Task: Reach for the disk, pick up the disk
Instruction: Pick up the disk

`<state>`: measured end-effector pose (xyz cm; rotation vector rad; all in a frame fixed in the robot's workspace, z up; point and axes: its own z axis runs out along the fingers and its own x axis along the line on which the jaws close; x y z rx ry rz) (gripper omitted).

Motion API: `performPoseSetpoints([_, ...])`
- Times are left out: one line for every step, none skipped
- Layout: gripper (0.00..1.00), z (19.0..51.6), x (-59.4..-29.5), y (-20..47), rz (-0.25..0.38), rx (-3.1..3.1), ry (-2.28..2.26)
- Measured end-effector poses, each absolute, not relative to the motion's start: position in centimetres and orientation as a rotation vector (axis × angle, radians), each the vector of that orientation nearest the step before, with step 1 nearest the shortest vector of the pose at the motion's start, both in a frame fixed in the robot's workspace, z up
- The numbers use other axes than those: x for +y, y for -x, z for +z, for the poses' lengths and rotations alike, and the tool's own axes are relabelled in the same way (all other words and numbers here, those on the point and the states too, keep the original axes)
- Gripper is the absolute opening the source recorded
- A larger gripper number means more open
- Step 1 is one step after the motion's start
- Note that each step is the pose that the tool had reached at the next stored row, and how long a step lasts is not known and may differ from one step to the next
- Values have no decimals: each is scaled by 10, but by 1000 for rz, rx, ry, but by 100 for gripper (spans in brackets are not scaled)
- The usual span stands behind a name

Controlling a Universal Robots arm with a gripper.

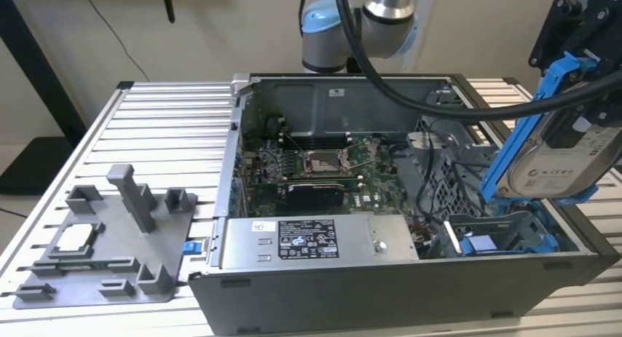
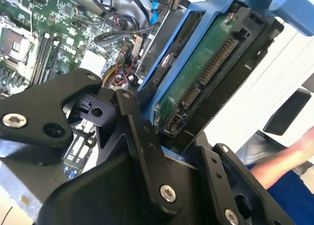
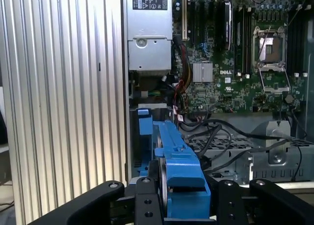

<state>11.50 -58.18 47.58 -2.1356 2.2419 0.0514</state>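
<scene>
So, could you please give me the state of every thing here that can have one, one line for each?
disk: lifted out of the case, tilted, held in its blue bracket.
end effector: shut on the disk.
computer case: side panel off, inside exposed.
CPU socket: open, no chip seated.
drive bay: empty, under the disk.
grey fixture: on the table, CPU chip resting on it.

In the exterior view the gripper (image 1: 583, 82) runs off the picture's edge beside the disk (image 1: 544, 144), so how the jaws meet the disk cannot be told. The print on the disk's white label is too small to read. In the second wrist view the black gripper body covers the disk's near end, and a person's arm (image 2: 289, 158) beyond the disk is blurred. In the first wrist view the disk's blue bracket (image 3: 179, 176) is cut off beside the gripper.
</scene>
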Motion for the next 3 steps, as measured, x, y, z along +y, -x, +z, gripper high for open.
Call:
performPoseSetpoints([0, 476, -582, -115, 52, 2242, 2136])
performPoseSetpoints([0, 476, -582, -115, 51, 2242, 2136])
performPoseSetpoints([0, 476, -582, -115, 51, 2242, 2136])
